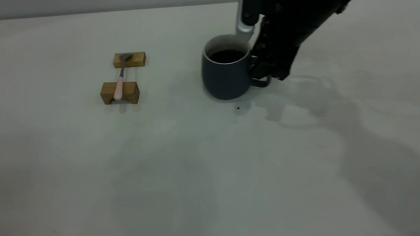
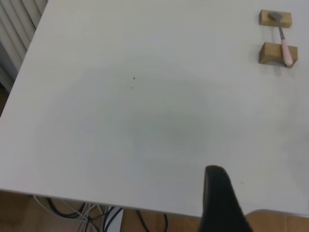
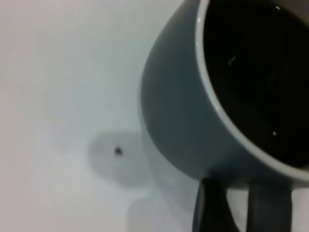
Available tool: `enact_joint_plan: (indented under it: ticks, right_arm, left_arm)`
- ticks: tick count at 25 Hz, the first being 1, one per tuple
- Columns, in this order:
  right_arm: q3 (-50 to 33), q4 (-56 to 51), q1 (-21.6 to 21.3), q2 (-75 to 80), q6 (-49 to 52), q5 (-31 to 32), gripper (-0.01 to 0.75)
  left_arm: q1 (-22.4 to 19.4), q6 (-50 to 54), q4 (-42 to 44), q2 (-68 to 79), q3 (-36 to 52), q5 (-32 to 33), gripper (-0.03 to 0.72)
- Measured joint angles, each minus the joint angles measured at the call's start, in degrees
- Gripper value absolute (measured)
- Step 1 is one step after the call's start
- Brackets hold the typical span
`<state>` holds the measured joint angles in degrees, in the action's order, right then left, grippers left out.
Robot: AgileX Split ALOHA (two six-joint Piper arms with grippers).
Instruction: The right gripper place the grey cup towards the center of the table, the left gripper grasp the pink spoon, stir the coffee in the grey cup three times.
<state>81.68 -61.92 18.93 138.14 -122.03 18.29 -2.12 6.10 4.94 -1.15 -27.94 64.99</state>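
Exterior view: cup [image 1: 226, 77] upright on the table [image 1: 198, 169], right of middle, holding dark coffee [image 1: 227, 56]. Right gripper [image 1: 267, 72] down beside the cup at its handle [image 1: 262, 82], reaching in from the upper right; from here cannot tell how far the fingers stand apart or whether they clamp the handle. Small black speck [image 1: 238, 108] on the table just in front of the cup. Well apart to the left, spoon [image 1: 120, 81] lying across two wooden blocks [image 1: 120, 93], pink end on the nearer block, metal bowl on the farther one.

Left wrist view: one dark finger [image 2: 219, 203] of the left gripper over the table's near edge, holding nothing; opening cannot be told. Spoon [image 2: 284, 41] and blocks [image 2: 271, 54] far off.

Right wrist view: cup [image 3: 193, 125] close up, coffee [image 3: 256, 72] well below the rim. Dark fingers [image 3: 210, 208] at the handle; grip not clear.
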Motion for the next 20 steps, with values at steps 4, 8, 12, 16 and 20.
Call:
enact_joint_plan:
  ticks: [4, 8, 12, 16, 20]
  right_arm:
    - [1.2, -0.4, 1.1, 0.6, 0.2, 0.7, 0.498]
    - [1.2, -0.1, 0.5, 0.3, 6.1, 1.6, 0.498]
    - [1.2, 2.7, -1.0, -2.9, 17.3, 4.6, 0.498]
    - [1.2, 8.7, -2.1, -8.7, 34.5, 12.8, 0.498]
    - [1.2, 18.5, -2.4, -18.0, 64.9, 23.6, 0.498]
  left_arm:
    - [0.0, -0.1, 0.0, 0.0, 0.0, 0.0, 0.506]
    - [0.0, -0.1, 0.0, 0.0, 0.0, 0.0, 0.506]
    - [0.0, -0.1, 0.0, 0.0, 0.0, 0.0, 0.506]
    - [0.0, -0.1, 0.0, 0.0, 0.0, 0.0, 0.506]
    - [0.0, -0.1, 0.0, 0.0, 0.0, 0.0, 0.506]
